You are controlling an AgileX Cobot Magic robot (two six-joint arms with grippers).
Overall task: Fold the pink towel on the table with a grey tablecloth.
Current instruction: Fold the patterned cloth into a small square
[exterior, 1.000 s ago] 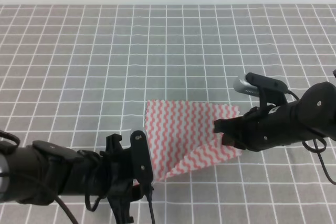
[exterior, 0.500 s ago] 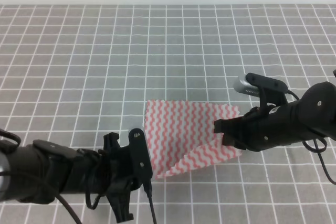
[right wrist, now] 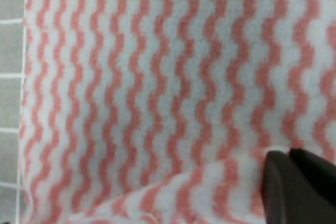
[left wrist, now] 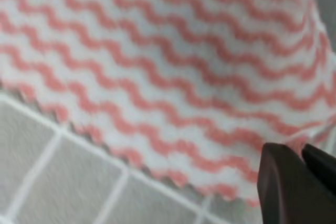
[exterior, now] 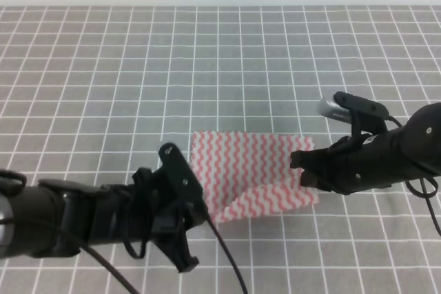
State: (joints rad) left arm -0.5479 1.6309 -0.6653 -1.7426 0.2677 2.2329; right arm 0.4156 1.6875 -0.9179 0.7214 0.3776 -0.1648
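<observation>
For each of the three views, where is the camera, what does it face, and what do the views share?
Exterior high: above the table, looking down; both arms, left claw, right claw.
Left wrist: on the left arm, close on the pink towel; dark fingertips show.
Right wrist: on the right arm, close on towel; fingertips show.
Shared: the towel.

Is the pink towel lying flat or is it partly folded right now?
Partly folded. The pink towel's near edge is lifted and curled over itself, while its far part lies flat on the grey tablecloth.
</observation>
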